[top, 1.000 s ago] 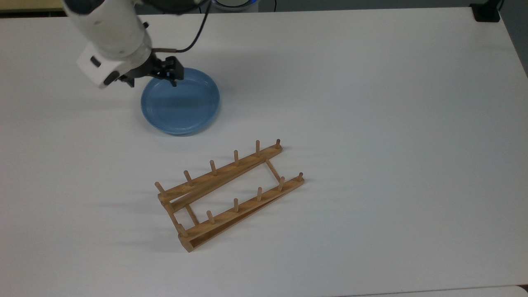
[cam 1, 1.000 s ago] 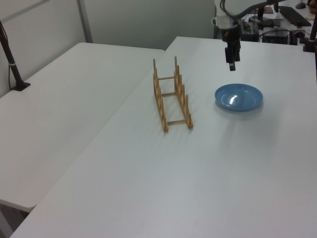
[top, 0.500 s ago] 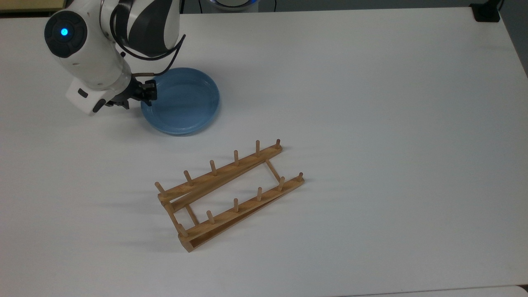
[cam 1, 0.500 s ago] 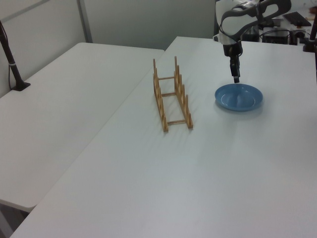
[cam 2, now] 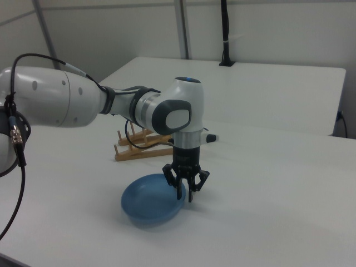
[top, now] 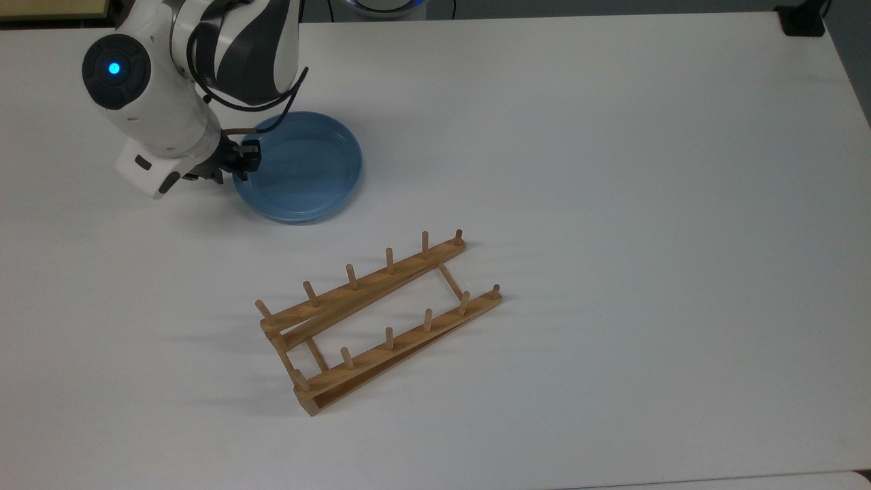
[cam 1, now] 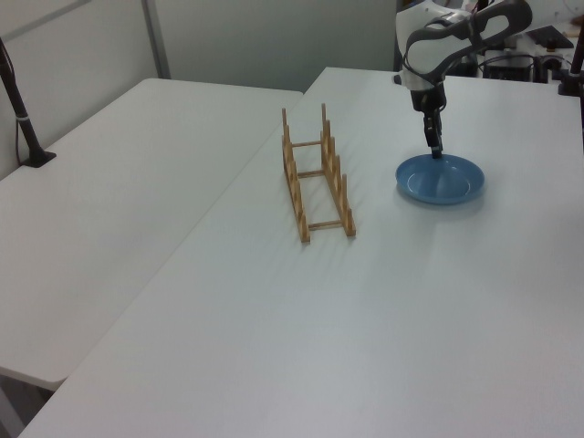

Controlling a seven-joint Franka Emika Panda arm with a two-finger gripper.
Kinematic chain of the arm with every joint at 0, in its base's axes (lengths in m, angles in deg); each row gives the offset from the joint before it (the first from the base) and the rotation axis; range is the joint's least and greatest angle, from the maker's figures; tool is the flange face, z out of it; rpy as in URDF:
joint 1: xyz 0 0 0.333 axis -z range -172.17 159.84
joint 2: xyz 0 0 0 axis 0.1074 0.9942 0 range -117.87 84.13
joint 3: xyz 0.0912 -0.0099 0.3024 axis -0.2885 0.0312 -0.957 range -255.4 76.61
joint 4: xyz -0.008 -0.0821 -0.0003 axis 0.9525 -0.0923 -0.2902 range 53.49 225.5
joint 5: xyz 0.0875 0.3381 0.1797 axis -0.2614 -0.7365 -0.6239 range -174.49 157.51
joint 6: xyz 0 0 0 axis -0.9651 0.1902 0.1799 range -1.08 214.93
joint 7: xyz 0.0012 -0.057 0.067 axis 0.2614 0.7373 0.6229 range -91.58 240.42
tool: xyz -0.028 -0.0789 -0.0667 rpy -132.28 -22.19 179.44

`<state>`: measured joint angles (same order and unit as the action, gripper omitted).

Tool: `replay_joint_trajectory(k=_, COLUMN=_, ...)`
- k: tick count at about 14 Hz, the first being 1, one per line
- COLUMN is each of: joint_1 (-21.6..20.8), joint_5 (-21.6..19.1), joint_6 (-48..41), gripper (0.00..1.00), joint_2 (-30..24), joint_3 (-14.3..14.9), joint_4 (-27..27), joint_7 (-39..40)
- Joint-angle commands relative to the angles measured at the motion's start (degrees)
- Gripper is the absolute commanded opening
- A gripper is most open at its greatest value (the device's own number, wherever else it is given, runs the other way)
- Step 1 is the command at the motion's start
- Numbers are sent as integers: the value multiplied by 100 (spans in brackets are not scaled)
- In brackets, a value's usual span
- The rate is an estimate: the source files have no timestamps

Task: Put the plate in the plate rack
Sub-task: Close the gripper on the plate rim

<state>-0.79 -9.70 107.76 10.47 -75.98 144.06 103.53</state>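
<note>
Plate [top: 306, 170]: round, glossy blue.

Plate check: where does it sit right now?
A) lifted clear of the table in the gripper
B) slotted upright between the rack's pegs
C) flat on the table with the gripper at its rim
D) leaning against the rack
C: the plate lies flat on the table, apart from the rack, and the open gripper straddles its rim.

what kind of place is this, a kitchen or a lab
Most likely a robotics lab or test room, not a kitchen: a white robot arm works over plain white tables pushed together, a black camera pole stands on one, and cabled equipment sits behind.
</note>
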Motion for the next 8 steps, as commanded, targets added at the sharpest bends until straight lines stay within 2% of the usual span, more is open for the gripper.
replay_joint_trajectory(k=1, joint_1=-28, joint_5=-117, joint_6=256, gripper=16, joint_2=-27, joint_3=13, joint_4=167, joint_7=148)
replay_joint_trajectory(k=2, joint_1=-28, joint_5=-117, joint_6=291, gripper=9, joint_2=-18, joint_3=4, joint_4=176, joint_7=139)
replay_joint_trajectory(k=3, joint_1=-37, joint_5=-117, joint_6=343, gripper=9, joint_2=-18, joint_3=-5, joint_4=211, joint_7=122)
replay_joint_trajectory(k=5, joint_1=-54, joint_5=-117, joint_6=370, gripper=0, joint_2=-18, joint_3=-5, joint_4=229, joint_7=104)
replay_joint_trajectory(k=8, joint_1=-54, joint_5=-117, joint_6=353, gripper=0, joint_2=-88, joint_3=-5, joint_4=185, joint_7=270)
